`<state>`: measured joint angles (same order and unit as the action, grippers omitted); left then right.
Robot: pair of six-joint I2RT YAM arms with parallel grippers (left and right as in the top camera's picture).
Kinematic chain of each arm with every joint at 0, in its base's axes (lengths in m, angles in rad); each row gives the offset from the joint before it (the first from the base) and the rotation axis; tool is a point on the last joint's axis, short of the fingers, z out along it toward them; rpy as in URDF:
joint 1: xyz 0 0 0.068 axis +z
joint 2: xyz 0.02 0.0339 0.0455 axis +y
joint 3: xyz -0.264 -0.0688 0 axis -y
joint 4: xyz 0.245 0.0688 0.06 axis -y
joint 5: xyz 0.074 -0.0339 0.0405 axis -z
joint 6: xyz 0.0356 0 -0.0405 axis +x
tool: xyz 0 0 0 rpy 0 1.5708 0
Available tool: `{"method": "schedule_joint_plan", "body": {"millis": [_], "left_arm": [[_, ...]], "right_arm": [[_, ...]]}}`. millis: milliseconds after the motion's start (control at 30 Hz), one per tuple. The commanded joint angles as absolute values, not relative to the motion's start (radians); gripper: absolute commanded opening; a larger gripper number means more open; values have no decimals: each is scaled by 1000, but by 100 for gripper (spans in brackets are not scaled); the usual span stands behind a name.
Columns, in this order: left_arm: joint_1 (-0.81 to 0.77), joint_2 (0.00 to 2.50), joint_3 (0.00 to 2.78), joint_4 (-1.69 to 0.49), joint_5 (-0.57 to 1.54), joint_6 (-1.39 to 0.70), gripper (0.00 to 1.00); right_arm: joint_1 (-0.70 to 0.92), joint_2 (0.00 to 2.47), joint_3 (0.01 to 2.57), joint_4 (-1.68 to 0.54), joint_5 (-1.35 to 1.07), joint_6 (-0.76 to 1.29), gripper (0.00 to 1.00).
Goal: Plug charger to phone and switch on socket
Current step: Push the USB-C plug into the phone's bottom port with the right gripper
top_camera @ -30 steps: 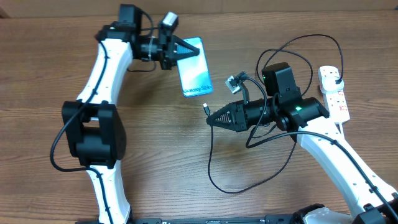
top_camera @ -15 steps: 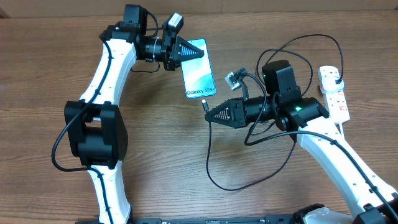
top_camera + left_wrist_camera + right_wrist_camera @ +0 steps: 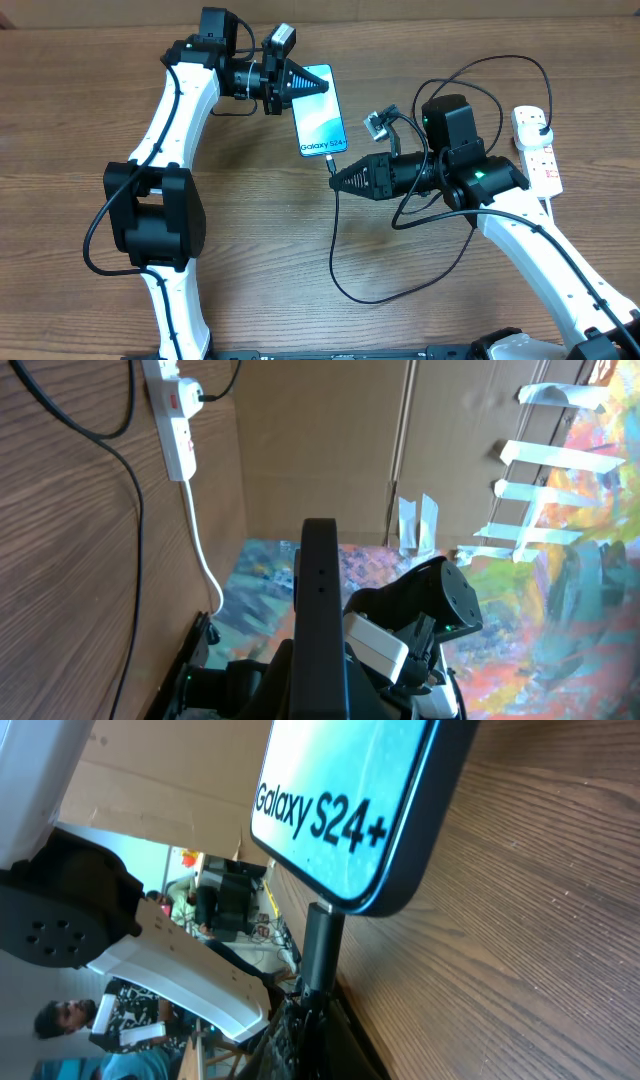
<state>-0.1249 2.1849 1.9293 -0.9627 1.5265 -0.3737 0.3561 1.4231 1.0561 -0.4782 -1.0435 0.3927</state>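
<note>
The phone (image 3: 320,112) is about midway across, over the brown wood-grain table (image 3: 60,120). Its top end is pinched by the left claw (image 3: 318,87), and its "Galaxy S24+" end is turned toward the right claw (image 3: 336,184). That claw is closed on the tip end of the charger (image 3: 338,262), whose thin black cable loops across the table toward the near edge and back to the socket (image 3: 538,150) at the far right, where the black plug (image 3: 541,125) sits at its far end.

From overhead the tip and the phone's lower edge look to be touching. The right wrist view shows more: the connector tip (image 3: 320,942) stands against the middle of the phone's (image 3: 350,810) bottom edge (whether it is fully seated cannot be told). The left wrist view sees the phone (image 3: 320,610) edge-on. Beyond the table it shows plain cardboard panels (image 3: 320,450) and a brightly patterned surface (image 3: 270,575) — the latter not visible from above.
</note>
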Motion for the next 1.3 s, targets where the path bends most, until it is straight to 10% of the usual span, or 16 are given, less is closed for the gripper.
{"method": "schedule_joint_plan", "body": {"millis": [0, 1267], "left_arm": [[-132, 2178, 1948, -965, 1534, -401, 4], [-141, 2178, 1948, -963, 1508, -400, 4]], "right_arm": [[360, 1413, 1053, -466, -1041, 421, 4], [360, 1413, 1053, -454, -1075, 424, 4]]}}
